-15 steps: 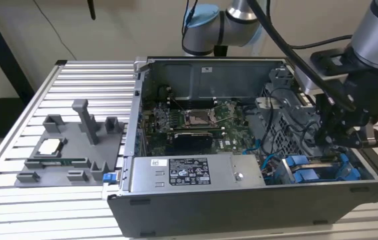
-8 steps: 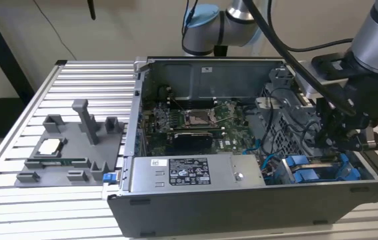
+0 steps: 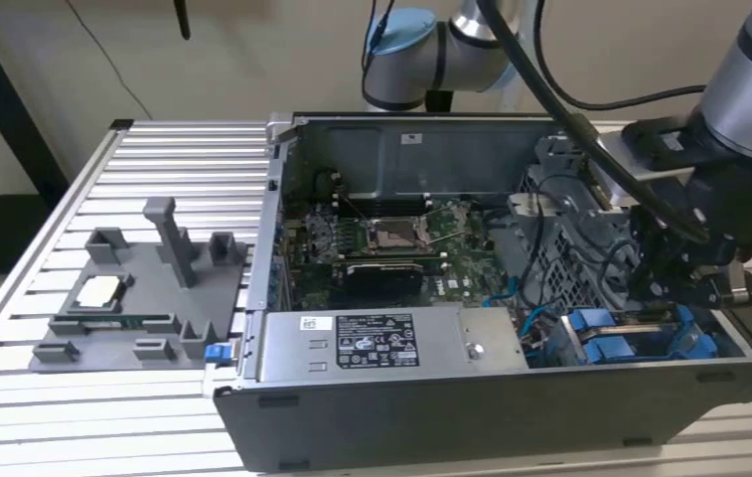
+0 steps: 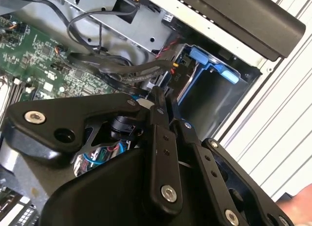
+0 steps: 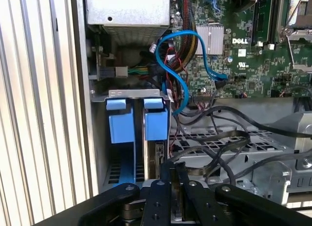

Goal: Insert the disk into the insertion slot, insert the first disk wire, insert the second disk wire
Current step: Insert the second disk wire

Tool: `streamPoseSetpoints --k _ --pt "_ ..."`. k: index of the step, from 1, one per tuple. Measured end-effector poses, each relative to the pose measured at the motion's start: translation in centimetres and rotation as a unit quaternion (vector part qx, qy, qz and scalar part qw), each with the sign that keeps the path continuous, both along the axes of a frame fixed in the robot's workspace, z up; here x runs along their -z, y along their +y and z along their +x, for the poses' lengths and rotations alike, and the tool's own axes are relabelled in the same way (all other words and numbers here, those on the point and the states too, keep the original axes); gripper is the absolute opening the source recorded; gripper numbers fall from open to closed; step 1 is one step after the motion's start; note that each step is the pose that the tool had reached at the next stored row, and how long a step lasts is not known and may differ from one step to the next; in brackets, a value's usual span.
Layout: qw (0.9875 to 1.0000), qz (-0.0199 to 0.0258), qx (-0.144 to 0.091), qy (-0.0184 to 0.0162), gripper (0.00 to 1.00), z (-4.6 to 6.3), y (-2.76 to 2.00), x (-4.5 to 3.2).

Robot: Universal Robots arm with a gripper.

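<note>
We see our end effector lowered inside the computer case, its fingers closed on a thin part. Just below it, the disk sits edge-up in the insertion slot.

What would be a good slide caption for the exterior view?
Robot arm's gripper lowered into an open computer case, just above the blue-fitted insertion slot beside the power-supply box.
</note>
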State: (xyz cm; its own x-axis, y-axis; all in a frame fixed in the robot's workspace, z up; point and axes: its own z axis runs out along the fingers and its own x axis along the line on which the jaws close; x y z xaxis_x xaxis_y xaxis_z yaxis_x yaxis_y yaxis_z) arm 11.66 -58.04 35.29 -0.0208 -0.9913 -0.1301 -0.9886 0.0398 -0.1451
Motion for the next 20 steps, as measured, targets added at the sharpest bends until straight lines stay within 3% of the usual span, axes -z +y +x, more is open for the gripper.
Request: streamPoseSetpoints --k 20 --pt "1.0 -0.001 0.0 0.0 0.16 0.4 -0.42 1.15"
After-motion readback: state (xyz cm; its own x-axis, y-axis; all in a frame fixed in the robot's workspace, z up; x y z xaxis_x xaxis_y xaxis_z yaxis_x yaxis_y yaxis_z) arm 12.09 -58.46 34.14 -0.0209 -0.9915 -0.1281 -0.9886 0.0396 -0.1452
